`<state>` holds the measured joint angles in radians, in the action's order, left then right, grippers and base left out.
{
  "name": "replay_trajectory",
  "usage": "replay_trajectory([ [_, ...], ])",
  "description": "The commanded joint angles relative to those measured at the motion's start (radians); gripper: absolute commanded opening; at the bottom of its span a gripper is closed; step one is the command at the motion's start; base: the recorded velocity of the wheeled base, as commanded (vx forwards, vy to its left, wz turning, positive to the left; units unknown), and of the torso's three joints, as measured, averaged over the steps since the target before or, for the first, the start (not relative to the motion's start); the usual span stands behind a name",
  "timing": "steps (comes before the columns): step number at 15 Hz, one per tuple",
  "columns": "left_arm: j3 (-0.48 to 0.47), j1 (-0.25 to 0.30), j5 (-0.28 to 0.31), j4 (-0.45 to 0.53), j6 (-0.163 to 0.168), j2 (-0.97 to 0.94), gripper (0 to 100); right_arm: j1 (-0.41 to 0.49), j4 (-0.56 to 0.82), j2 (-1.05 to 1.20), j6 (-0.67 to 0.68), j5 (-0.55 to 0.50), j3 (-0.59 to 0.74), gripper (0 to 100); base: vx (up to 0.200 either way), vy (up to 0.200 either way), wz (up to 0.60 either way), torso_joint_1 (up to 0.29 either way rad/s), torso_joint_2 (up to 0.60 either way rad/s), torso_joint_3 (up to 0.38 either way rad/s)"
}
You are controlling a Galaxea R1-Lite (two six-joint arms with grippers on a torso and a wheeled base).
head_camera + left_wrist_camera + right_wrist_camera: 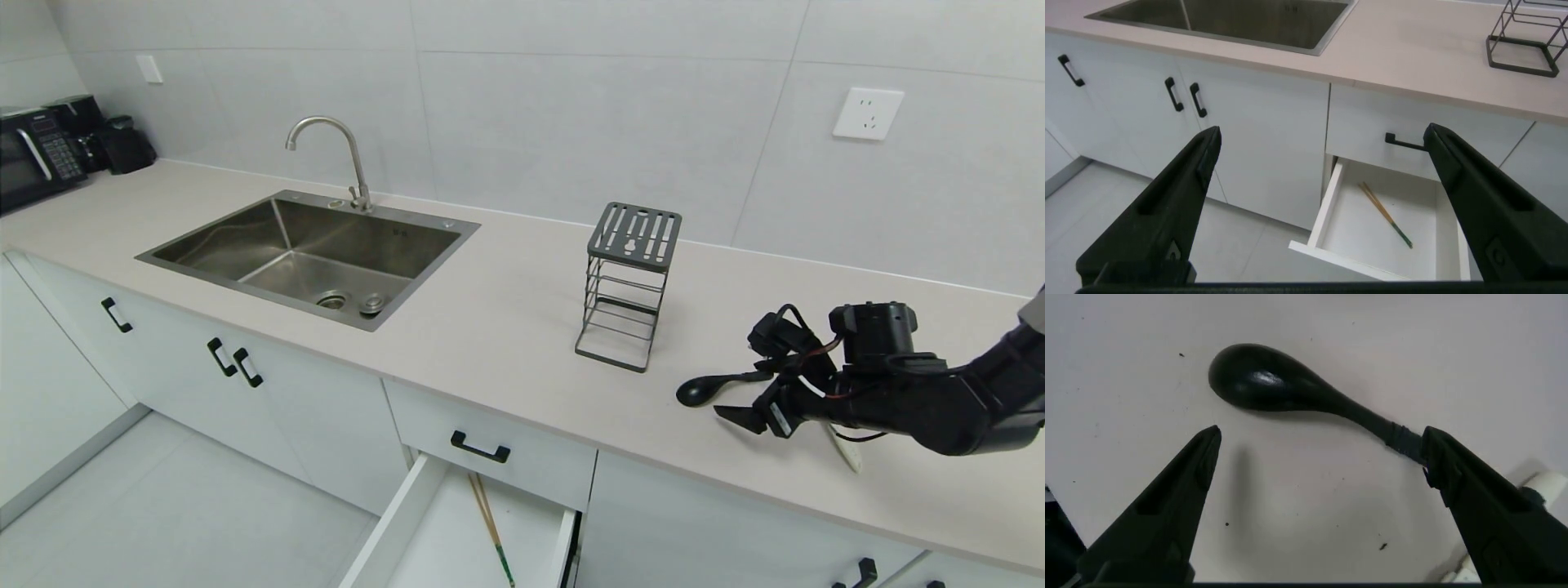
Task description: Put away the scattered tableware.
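Pale countertop (506, 327), grey tiled wall behind, steel sink (269, 245) off to the left. The black spoon (698, 392) lies flat on the countertop near the wire rack (629, 286). The right gripper (747, 398) sits low over its handle, fingers spread wide. The left gripper (1323, 131) is spread wide too, held back in front of the open drawer (1327, 216) holding chopsticks (1384, 214).

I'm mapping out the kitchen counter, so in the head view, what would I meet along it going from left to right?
First the microwave → sink → wire rack → black spoon.
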<state>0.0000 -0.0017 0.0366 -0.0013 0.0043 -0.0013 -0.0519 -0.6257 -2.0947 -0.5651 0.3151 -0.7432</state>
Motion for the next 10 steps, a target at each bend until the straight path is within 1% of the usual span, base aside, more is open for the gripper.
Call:
replay_trajectory([
  [1, 0.000, 0.000, 0.000, 0.000, 0.000, 0.001, 100, -0.002, 0.001, -0.054, 0.001, 0.001, -0.031, 100, 0.000, 0.000, 0.00, 0.000, 0.00, 0.000],
  [4, 0.000, 0.000, -0.001, 0.000, 0.000, 0.001, 100, -0.003, 0.001, -0.088, 0.001, 0.002, -0.058, 100, 0.000, 0.000, 0.00, 0.000, 0.00, 0.000],
  [6, 0.000, 0.000, 0.000, 0.000, 0.000, 0.001, 100, -0.003, 0.027, -0.122, 0.001, 0.004, -0.134, 100, 0.000, 0.000, 0.00, 0.000, 0.00, 0.000],
  [8, 0.000, 0.000, 0.000, 0.000, 0.000, 0.001, 100, -0.005, 0.034, -0.143, 0.002, 0.005, -0.160, 100, 0.000, 0.000, 0.00, 0.000, 0.00, 0.000],
  [10, 0.000, 0.000, -0.001, 0.000, 0.000, 0.001, 100, -0.014, 0.040, -0.174, 0.010, 0.047, -0.193, 100, 0.000, 0.000, 0.00, 0.000, 0.00, 0.000],
])
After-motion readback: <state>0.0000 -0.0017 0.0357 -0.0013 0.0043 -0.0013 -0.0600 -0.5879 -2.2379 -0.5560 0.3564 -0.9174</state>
